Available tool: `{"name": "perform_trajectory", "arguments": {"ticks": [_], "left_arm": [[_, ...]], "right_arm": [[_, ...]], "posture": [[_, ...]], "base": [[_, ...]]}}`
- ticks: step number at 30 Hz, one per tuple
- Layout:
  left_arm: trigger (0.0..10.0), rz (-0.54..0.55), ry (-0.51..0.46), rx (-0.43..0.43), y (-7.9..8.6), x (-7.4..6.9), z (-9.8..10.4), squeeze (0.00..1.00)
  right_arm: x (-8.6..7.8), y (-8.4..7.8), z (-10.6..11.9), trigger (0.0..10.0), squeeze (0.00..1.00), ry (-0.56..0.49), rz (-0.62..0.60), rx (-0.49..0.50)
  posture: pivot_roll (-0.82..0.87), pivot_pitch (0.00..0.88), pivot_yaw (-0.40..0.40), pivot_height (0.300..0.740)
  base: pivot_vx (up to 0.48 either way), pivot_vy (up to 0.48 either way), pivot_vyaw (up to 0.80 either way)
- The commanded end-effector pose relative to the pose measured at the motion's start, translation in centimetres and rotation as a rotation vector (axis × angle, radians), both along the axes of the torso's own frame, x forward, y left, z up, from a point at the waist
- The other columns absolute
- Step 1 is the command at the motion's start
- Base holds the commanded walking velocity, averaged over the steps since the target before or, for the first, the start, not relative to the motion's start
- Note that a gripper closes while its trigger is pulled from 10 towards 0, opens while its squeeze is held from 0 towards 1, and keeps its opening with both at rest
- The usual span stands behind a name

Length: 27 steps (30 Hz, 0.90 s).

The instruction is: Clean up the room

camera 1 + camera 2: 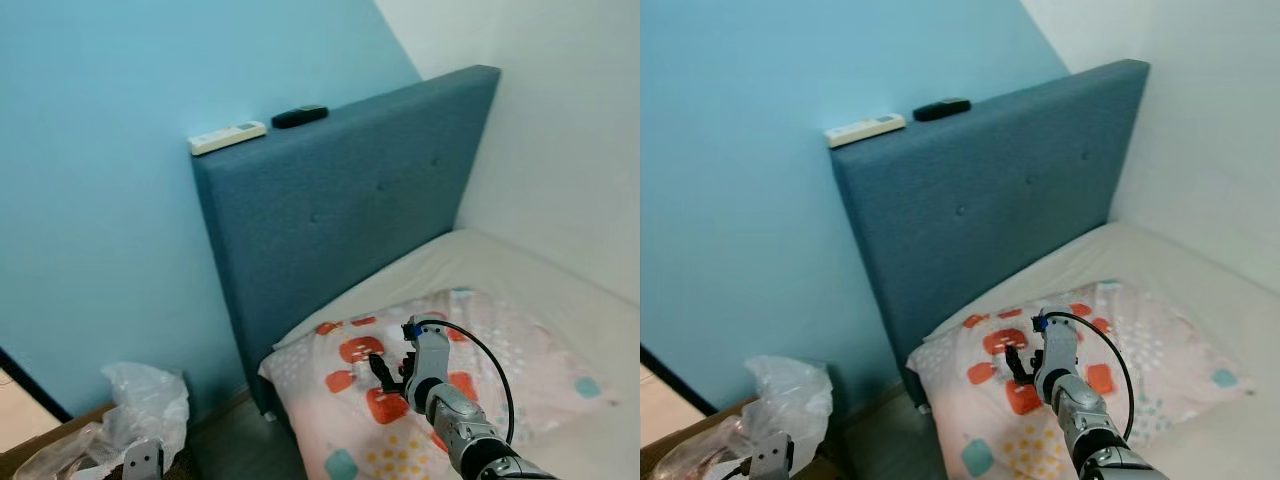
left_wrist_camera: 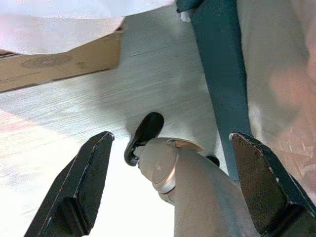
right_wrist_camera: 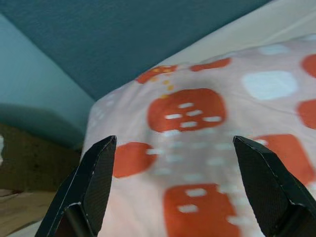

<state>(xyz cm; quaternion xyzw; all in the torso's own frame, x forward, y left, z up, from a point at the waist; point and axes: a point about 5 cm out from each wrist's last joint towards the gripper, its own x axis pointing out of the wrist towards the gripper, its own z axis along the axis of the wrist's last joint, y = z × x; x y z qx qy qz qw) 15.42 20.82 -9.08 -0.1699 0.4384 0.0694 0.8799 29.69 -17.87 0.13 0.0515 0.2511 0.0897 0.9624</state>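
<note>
At the lower left of the head view a crumpled clear plastic bag (image 1: 148, 400) sits on a cardboard box (image 1: 60, 440), and my left gripper (image 1: 143, 460) hangs just beside it, fingers spread apart and empty, floor (image 2: 163, 79) beneath it in the wrist view. If I swing that arm carelessly, I judge it could snag the bag and drag it off.

Upper middle, a white remote (image 1: 227, 137) and a black remote (image 1: 299, 116) rest on the top edge of the blue headboard (image 1: 350, 210); a bump to the bed could tip them down behind it. I cannot read any writing on them.

Lower right, my right gripper (image 1: 385, 372) hovers open over the patterned pillow (image 1: 440, 400), holding nothing. Closing too low would pinch fabric. No brand or label is legible anywhere.
</note>
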Motion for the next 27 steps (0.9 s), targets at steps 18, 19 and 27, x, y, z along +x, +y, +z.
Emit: {"name": "perform_trajectory", "arguments": {"ticks": [18, 19, 27], "left_arm": [[10.0, -0.041, -0.022, -0.011, -0.5, 0.6, 0.2, 0.00], [10.0, -0.064, -0.028, -0.011, -0.7, 0.8, 0.3, 0.00], [10.0, -0.071, -0.050, -0.030, -1.2, 1.5, 0.5, 0.00]], "right_arm": [[-0.1, -2.8, 0.2, 10.0, 0.00, 0.010, -0.198, -0.047], [-0.2, -3.4, 0.0, 10.0, 0.00, 0.039, -0.240, -0.080], [-0.5, -4.5, -0.1, 10.0, 0.00, 0.068, -0.307, -0.117]], "posture": [[-0.01, 0.000, -0.015, 0.725], [-0.01, 0.000, -0.016, 0.725], [-0.02, 0.000, -0.016, 0.725]], "base": [[0.000, 0.000, 0.59], [0.000, -0.469, 0.00], [0.000, -0.407, 0.00]]}}
